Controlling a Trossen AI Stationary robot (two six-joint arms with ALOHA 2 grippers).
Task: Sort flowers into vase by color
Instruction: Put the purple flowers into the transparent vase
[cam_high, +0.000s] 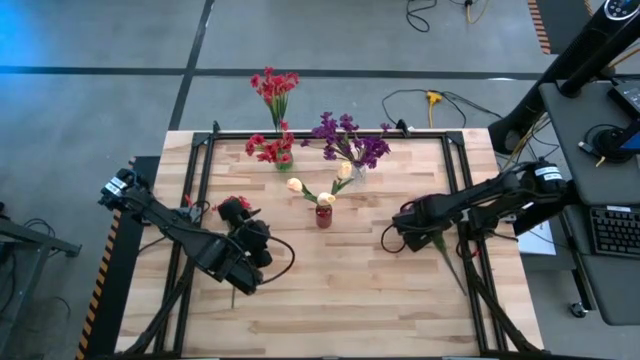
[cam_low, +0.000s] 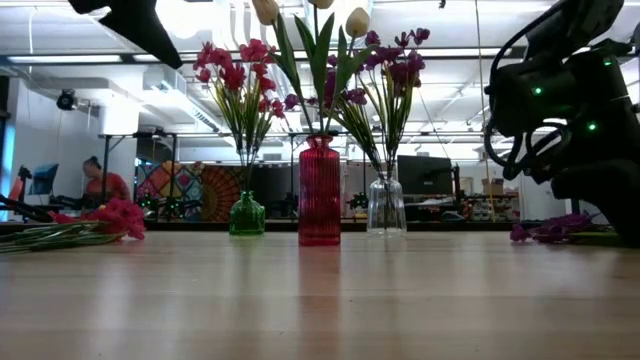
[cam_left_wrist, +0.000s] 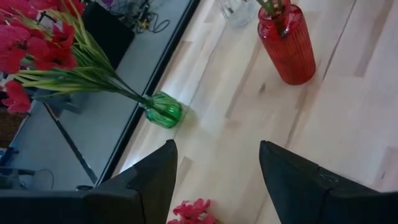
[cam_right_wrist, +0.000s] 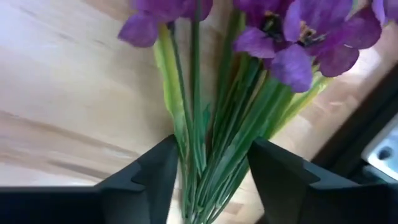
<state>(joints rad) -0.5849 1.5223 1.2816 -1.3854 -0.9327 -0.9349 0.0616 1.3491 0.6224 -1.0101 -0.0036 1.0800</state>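
1. Purple sprig (cam_right_wrist: 236, 93) lies flat on the table's right side, its stems running between my right gripper's (cam_right_wrist: 208, 177) fingers; blossoms point away from the wrist. The fingers flank the stems on both sides, but whether they already pinch them I cannot tell.
2. In the high view my right gripper (cam_high: 412, 225) sits low over the wooden table (cam_high: 340, 300), right of the vases and well apart from them.
3. My left gripper (cam_left_wrist: 214, 180) hangs above the left half of the table with its fingers apart and nothing between them. A loose red sprig (cam_left_wrist: 193, 211) lies just under it (only its blossoms show past the fingers).
4. Done so far, as I judge it: the green vase (cam_low: 246, 215) holds red flowers (cam_low: 232, 70), the red vase (cam_low: 319, 195) holds cream-yellow flowers (cam_low: 310, 15), and the clear vase (cam_low: 386, 207) holds purple flowers (cam_low: 395, 60). The green and clear vases stand near the table's far edge, the red one in front of and between them.
5. Left to do: the purple sprig goes to the clear vase, the red sprig (cam_high: 234, 208) to the green one. No other loose flowers show on the table.
6. Task looks well past halfway, two sprigs outstanding.
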